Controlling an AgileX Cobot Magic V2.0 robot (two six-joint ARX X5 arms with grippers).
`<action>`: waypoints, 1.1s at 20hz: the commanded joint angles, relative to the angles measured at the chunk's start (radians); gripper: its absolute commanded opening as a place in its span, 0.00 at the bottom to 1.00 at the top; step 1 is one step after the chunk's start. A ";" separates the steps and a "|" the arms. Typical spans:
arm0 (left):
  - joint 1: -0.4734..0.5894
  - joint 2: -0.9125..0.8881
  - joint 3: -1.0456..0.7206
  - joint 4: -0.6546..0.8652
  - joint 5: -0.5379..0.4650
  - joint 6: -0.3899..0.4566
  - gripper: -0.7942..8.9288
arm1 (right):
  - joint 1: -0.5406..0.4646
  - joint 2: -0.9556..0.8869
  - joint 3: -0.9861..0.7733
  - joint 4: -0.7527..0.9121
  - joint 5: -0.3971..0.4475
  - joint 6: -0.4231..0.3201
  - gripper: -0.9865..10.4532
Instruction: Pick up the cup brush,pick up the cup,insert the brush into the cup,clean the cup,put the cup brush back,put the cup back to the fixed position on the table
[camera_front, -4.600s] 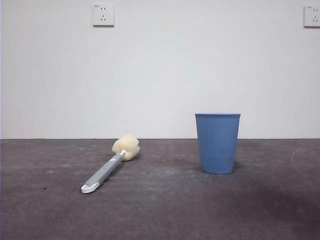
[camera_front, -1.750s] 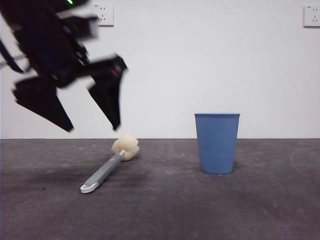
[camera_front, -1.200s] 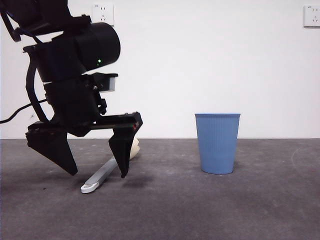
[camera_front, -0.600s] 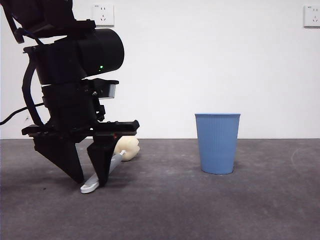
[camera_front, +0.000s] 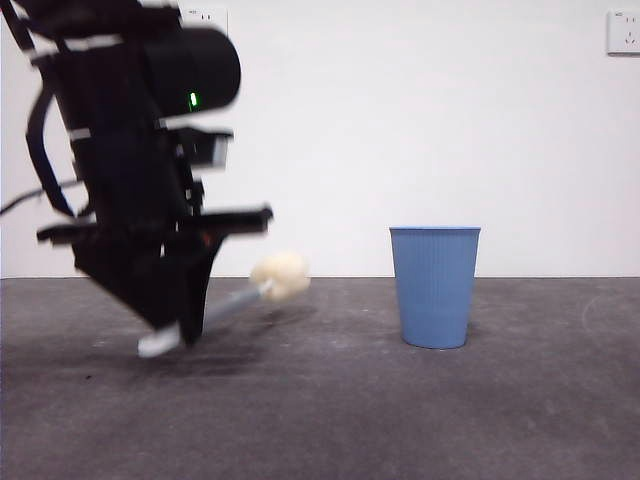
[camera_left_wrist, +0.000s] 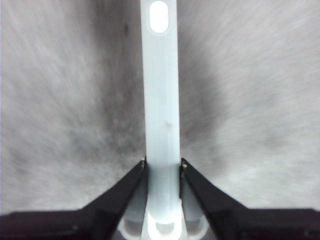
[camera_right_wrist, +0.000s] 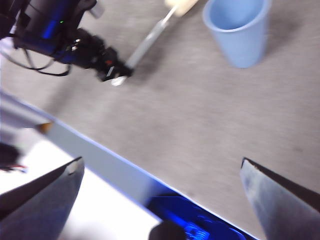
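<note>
On the dark grey table (camera_front: 420, 420), well aside of the blue cup (camera_front: 435, 286), the left gripper (camera_front: 180, 325) is clamped on the cup brush (camera_front: 240, 300) handle near its looped end; light, stiff, sponge head soft. The right gripper (camera_right_wrist: 160, 175) waits, jaws spread.

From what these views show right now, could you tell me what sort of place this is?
Probably an indoor robot test bench rather than a kitchen: a bare dark grey table against a plain white wall with power sockets, holding only a blue cup and a cup brush, gripped by the left gripper.
</note>
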 joint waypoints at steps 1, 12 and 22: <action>-0.006 -0.089 0.000 -0.018 0.000 0.055 0.07 | 0.004 0.007 0.003 0.080 -0.051 0.025 0.61; -0.006 -0.568 0.000 -0.239 0.002 0.155 0.07 | 0.138 0.154 -0.362 0.748 0.173 0.234 0.61; -0.008 -0.614 0.000 -0.336 0.005 0.179 0.07 | 0.400 0.518 -0.492 1.314 0.614 0.194 0.61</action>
